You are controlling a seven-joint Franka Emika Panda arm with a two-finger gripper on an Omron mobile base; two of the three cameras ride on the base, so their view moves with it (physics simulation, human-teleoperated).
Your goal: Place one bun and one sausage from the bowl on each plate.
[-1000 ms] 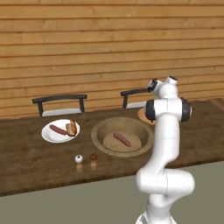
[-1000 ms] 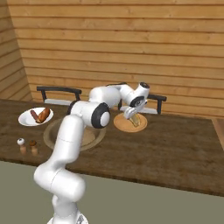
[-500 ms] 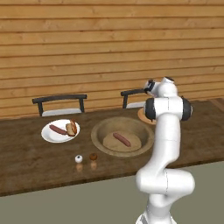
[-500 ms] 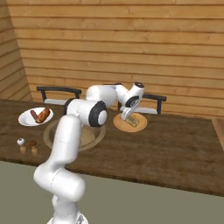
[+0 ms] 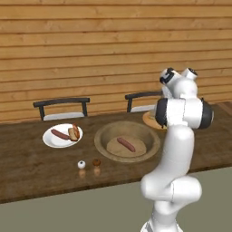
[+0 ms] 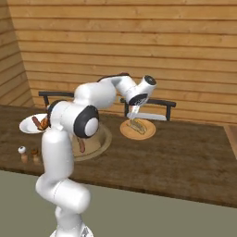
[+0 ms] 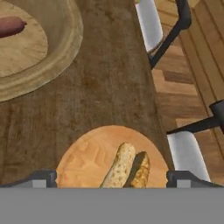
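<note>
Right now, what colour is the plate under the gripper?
Orange-tan wood grain; the plate shows best in the hand view.

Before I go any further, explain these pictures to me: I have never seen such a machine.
This is a white robot arm on a drivable base, in a rendered kitchen. Two pictures look over it from behind, left and right; the third looks along its hand. On the wooden table sit a white plate holding a bun and a sausage, a tan bowl with one sausage, two small shakers, and an orange-tan plate bearing a bun. The pincer hangs open above that bun, holding nothing.
</note>
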